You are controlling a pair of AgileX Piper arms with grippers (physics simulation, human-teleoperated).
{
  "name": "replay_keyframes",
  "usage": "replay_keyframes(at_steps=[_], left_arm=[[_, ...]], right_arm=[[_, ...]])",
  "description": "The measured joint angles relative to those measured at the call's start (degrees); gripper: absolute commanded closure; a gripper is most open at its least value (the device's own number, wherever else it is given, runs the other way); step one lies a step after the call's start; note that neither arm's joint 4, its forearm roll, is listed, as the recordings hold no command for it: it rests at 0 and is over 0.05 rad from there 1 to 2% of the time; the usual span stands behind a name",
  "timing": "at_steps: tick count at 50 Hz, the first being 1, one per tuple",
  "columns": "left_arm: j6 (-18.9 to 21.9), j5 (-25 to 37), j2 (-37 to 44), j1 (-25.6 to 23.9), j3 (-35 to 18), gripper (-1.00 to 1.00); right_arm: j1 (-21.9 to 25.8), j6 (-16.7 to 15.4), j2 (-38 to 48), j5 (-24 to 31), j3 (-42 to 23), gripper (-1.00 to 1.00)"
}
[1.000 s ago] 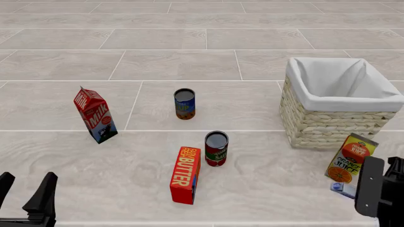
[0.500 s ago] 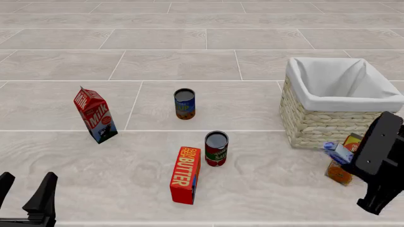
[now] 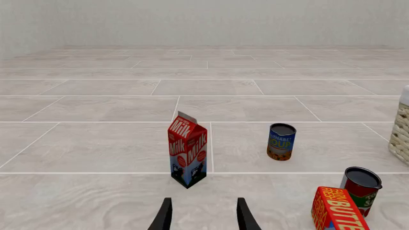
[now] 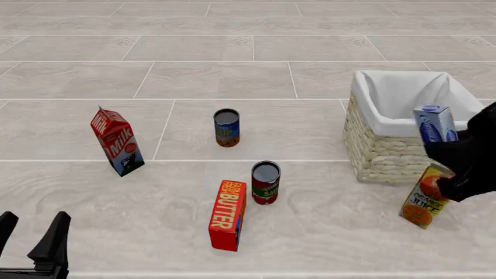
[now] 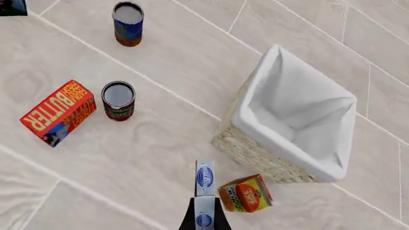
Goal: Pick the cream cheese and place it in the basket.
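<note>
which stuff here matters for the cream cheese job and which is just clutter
Job: cream cheese, held by the right pincer; basket.

Lying about: milk carton, butter box, blue soup can, red can, orange juice carton. Left pincer idle, open.

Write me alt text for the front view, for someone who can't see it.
The right pincer holds the small blue-and-white cream cheese lifted beside the near right edge of the wicker basket, above an orange juice carton. On the tiled surface to the left stand a milk carton, two cans and a butter box; the open left pincer waits at the near left corner.
</note>
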Motion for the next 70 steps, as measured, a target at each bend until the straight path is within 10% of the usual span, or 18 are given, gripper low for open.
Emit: replay_keyframes(at_steps=[25,70], left_arm=[[0.0,0.0,0.0,0.0,0.0,-1.00],[0.0,0.0,0.0,0.0,0.0,-1.00]], right_arm=[[-9.7,12.6,8.1,-4.6,-13.5,1.00],[-21.9,15.9,35.1,-9.1,-29.5,1.00]])
